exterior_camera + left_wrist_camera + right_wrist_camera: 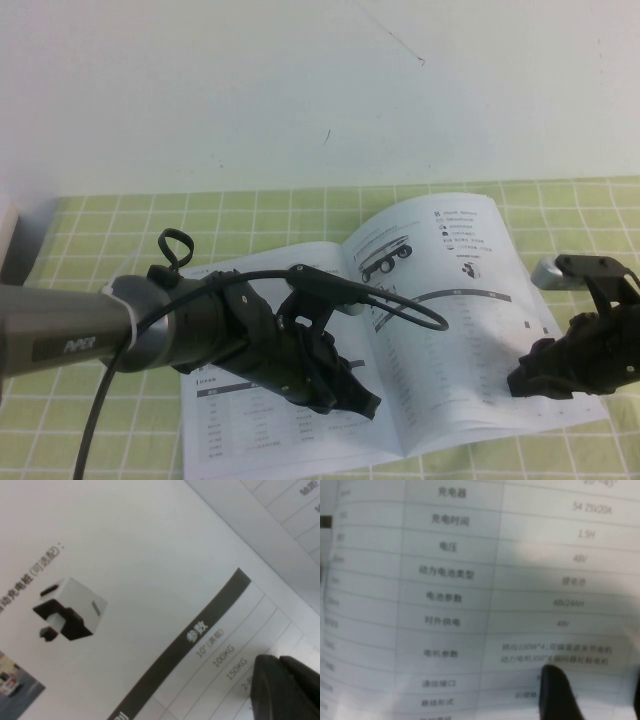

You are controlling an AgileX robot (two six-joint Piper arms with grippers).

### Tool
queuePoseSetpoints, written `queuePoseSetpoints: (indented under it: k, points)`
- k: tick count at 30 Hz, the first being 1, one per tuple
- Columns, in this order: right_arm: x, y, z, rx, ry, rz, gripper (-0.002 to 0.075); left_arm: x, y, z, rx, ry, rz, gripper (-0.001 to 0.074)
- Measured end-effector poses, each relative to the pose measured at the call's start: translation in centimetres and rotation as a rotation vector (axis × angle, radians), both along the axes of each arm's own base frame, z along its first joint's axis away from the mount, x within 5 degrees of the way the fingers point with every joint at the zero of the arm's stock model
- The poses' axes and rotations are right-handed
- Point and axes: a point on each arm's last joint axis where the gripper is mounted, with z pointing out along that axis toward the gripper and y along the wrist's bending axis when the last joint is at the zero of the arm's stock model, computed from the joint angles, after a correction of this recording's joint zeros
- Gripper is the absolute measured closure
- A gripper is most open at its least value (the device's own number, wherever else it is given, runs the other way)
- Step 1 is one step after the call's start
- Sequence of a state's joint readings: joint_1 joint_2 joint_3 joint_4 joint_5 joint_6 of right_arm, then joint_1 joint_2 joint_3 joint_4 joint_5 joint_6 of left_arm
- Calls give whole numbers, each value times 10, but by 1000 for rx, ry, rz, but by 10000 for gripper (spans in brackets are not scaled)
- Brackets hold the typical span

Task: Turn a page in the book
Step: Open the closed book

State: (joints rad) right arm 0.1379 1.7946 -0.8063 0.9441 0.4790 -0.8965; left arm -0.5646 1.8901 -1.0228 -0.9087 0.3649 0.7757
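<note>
The book (pixel 250 425) lies open on the checked cloth, and its right-hand page (pixel 470 300) shows a wheeled robot photo and a table. My left gripper (pixel 358 400) rests low over the left-hand sheet near the spine. In the left wrist view its black fingers (pixel 287 687) sit together against a printed table (pixel 220 655). My right gripper (pixel 520 382) hovers at the right page's outer lower part. In the right wrist view, one dark finger (pixel 560 692) and a sliver of the other at the picture's edge stand apart, with the page's table (pixel 470 600) showing between them.
A green-and-white checked cloth (pixel 100 240) covers the table, with a white wall (pixel 300 80) behind. A dark block (pixel 15 245) stands at the far left edge. The left arm's black cable (pixel 420 305) loops over the book's middle.
</note>
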Motion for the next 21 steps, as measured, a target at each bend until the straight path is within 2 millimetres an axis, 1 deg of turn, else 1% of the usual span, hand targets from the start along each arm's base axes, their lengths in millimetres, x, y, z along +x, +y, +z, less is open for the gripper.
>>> queuePoseSetpoints:
  k: [8, 15, 18, 21]
  points:
    - [4, 6, 3, 76, -50, 9, 424, 0, 0, 0, 0, 0, 0, 738]
    - [5, 7, 2, 79, -71, 35, 434, 0, 0, 0, 0, 0, 0, 738]
    - [5, 7, 4, 69, -92, 51, 473, 0, 0, 0, 0, 1, -1, 738]
    - [5, 5, 15, 37, -159, 83, 552, 0, 0, 0, 0, 1, -1, 738]
